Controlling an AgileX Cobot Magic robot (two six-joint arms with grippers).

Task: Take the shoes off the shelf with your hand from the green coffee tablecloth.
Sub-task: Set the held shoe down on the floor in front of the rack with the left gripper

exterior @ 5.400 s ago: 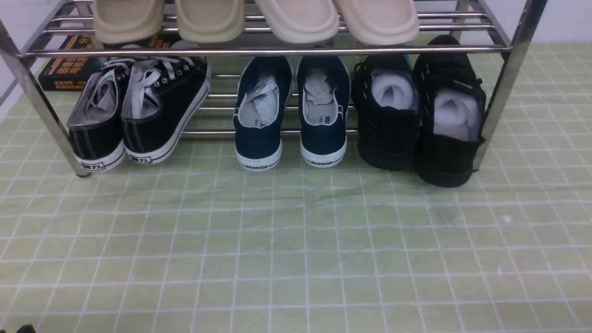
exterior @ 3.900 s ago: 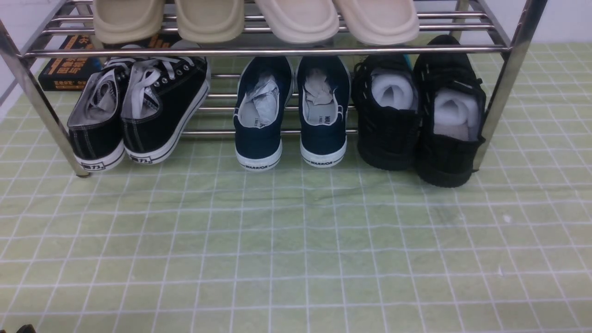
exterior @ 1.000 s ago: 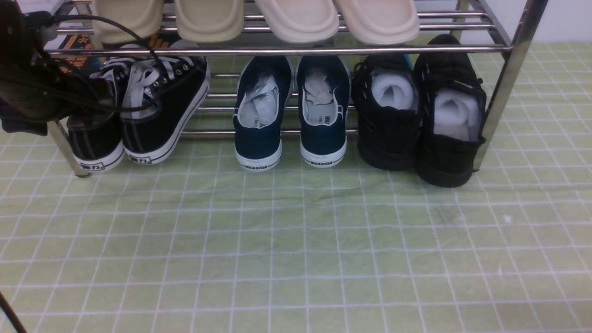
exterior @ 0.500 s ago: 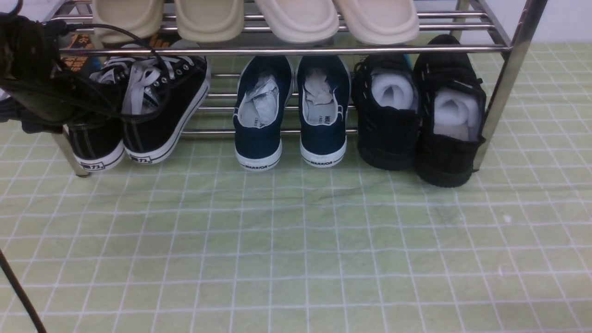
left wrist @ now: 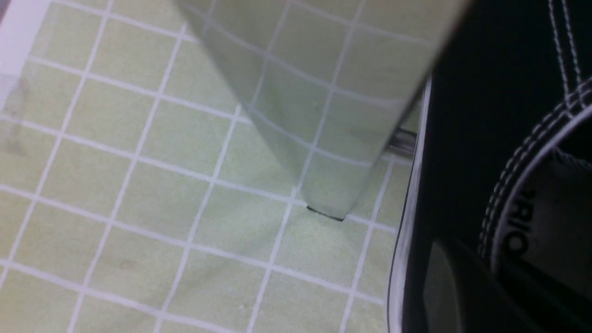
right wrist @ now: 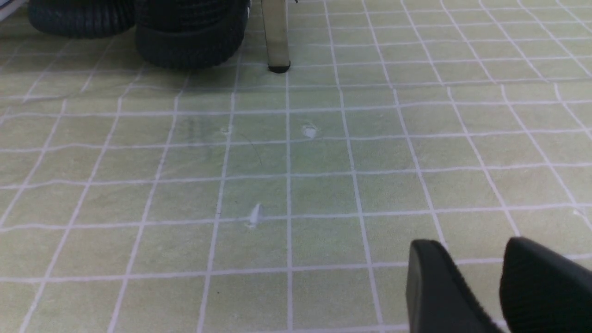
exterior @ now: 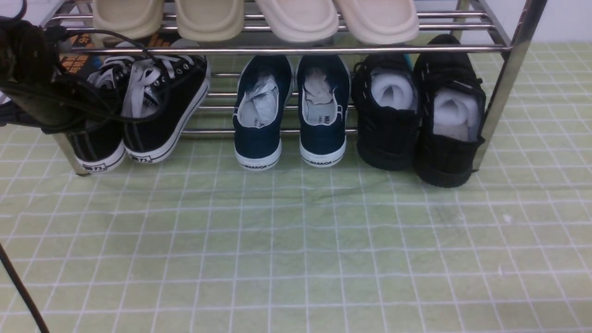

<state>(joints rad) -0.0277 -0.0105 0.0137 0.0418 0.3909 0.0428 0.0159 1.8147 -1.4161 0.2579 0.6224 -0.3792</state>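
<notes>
Black canvas sneakers (exterior: 152, 111) with white laces and white soles sit at the left end of the shelf's (exterior: 277, 50) lower tier, heels at the shelf's front edge. The left hand (exterior: 81, 121) is at the heel collar of the sneaker nearest the shelf's left front leg. Its fingers are together, clamped on that collar. In the left wrist view, one finger (left wrist: 444, 286) lies against the outside of the heel, just beside that leg.

Navy slip-ons (exterior: 289, 111) occupy the middle of the same tier and all-black shoes (exterior: 416, 115) its right end. Beige slippers (exterior: 259, 18) lie on the upper tier.

The right hand (right wrist: 467, 263) has its fingers apart, over the green checked tablecloth (exterior: 296, 240) on the bench, in front of the shelf's right front leg.
</notes>
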